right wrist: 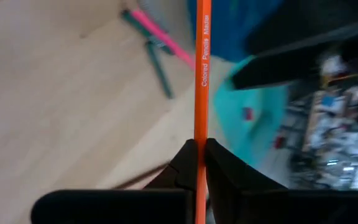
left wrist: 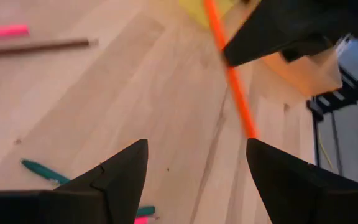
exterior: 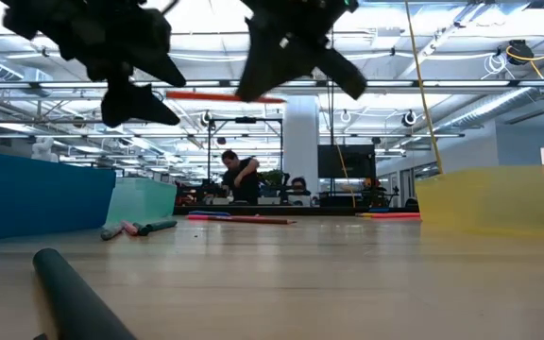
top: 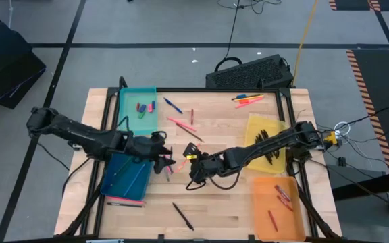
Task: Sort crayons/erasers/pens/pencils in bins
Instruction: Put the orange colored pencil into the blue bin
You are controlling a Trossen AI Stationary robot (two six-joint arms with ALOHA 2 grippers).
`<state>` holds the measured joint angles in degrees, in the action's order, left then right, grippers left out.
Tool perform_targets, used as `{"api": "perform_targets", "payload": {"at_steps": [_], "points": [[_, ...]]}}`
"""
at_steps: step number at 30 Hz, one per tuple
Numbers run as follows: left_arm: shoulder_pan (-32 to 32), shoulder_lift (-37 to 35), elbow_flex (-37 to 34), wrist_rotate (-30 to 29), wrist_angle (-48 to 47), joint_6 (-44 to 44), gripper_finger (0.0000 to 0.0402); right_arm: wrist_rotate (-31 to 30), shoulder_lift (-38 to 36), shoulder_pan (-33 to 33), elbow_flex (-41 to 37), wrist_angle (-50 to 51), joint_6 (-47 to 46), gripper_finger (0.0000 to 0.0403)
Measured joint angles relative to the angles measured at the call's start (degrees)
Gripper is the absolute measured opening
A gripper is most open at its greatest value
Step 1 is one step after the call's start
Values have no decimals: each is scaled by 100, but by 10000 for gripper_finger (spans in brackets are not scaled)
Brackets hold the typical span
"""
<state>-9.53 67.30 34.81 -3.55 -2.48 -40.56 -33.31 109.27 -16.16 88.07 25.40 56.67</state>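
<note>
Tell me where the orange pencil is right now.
The orange pencil is off the table, clamped in the right gripper near the table's middle, facing the open left gripper.

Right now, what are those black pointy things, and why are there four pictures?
They belong to a robot with two dark arms working at a wooden table. Each arm ends in a two-finger end effector.

One picture looks straight down. One looks level across the tabletop. The other two come from cameras on the arms' wrists.

The right end effector is pinched shut on a long orange colored pencil, held up above the table. The left end effector is open, with the pencil's tip between its fingers.

On the table sit four bins: teal, dark blue, yellow and orange. Pens and pencils lie scattered about.
</note>
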Motion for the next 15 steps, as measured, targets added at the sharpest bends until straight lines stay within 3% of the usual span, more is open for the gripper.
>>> {"api": "perform_targets", "payload": {"at_steps": [5,11,15], "points": [[361,447,-4,724,145,-66,273,-120,0,168,4,-638,708,11],[432,886,-4,1504,1078,-216,273,-113,-2,258,4,-540,854,8],[519,892,-4,1596,952,-330,273,-119,0,179,4,-500,874,8]]}}
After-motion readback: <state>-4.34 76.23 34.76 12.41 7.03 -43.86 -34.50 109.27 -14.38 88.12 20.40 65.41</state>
